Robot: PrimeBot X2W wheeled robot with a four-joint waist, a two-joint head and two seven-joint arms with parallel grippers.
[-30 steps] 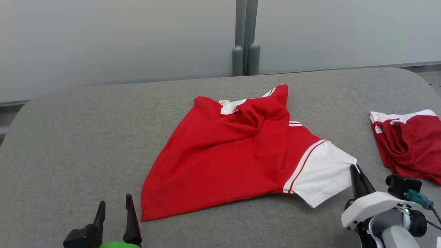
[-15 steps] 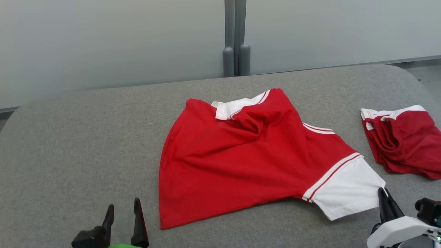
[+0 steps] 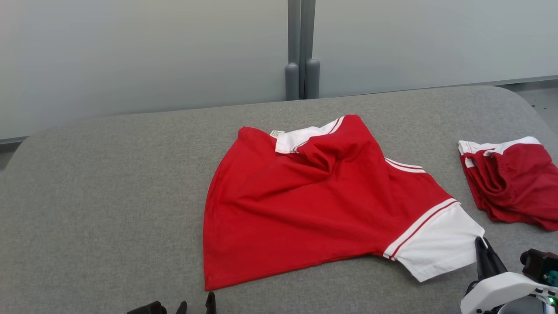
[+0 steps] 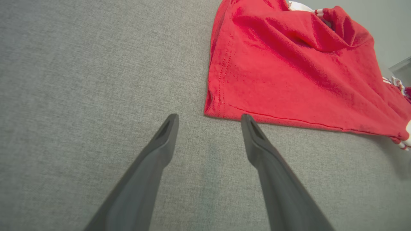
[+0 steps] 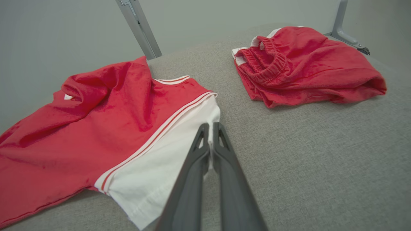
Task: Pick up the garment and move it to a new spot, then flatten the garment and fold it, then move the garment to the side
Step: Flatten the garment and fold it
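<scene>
Garment rumpled; right gripper clamped on white sleeve; left gripper jaws apart beside hem corner. Best pinch corner, pull taut.

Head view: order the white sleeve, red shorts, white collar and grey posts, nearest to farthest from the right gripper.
1. white sleeve, pinched in the right gripper.
2. red shorts, just beyond, to the right.
3. white collar, farther back, leftward.
4. grey posts, farthest back.

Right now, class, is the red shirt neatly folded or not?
Not folded: the red shirt lies loosely spread, bunched in wrinkles near its collar.
</scene>
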